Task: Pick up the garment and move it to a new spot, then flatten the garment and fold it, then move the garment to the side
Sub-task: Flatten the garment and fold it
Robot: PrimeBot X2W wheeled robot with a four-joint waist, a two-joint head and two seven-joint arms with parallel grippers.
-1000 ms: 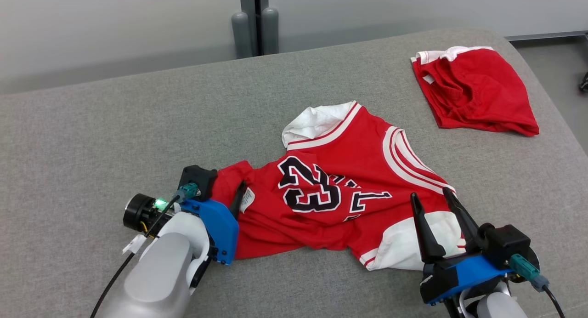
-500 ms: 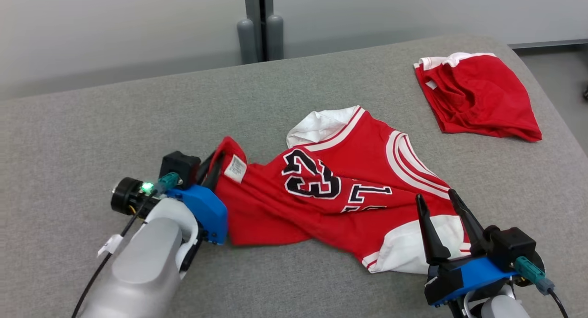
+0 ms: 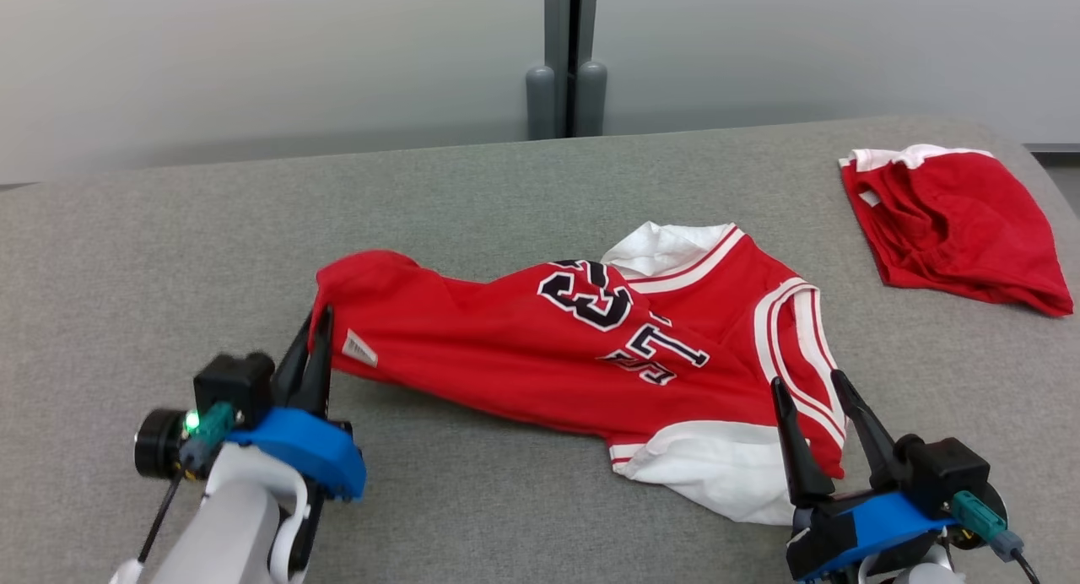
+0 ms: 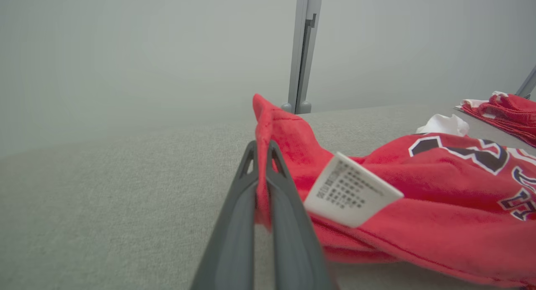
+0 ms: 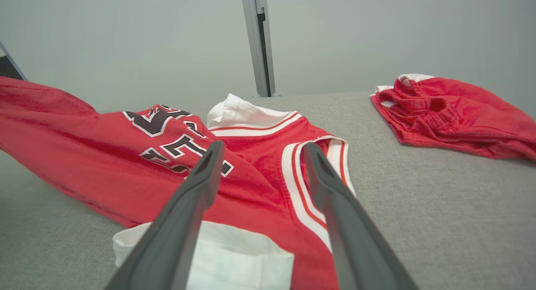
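At the lower left of the head view, the left pincer (image 3: 318, 324) is clamped on the red edge of a basketball jersey (image 3: 506, 348). Its two dark fingers are pressed together with the cloth between them, lifted off the grey worktop (image 3: 169, 255). A white care label (image 3: 360, 348) hangs just beside the grip.

In the left wrist view the same pincer (image 4: 261, 149) rises from the bottom centre. A peak of red fabric stands above its tips, with the label (image 4: 349, 189) to their right.

From the grip the jersey stretches rightward across the middle of the head view, its black-and-white number and lettering facing up and a white collar fold at its top. Behind it, at upper centre, a grey post (image 3: 567, 61) stands against the pale wall. The jersey's right end, with striped trim and a white panel, lies on the worktop.

At the lower right, the right pincer (image 3: 807, 381) is spread wide and holds nothing, its tips over that striped end. They do not touch the cloth. In the right wrist view its fingers (image 5: 188, 206) frame the striped trim of the jersey (image 5: 104, 156).

At the upper right a second red garment (image 3: 953, 221) lies crumpled, well apart from the jersey.
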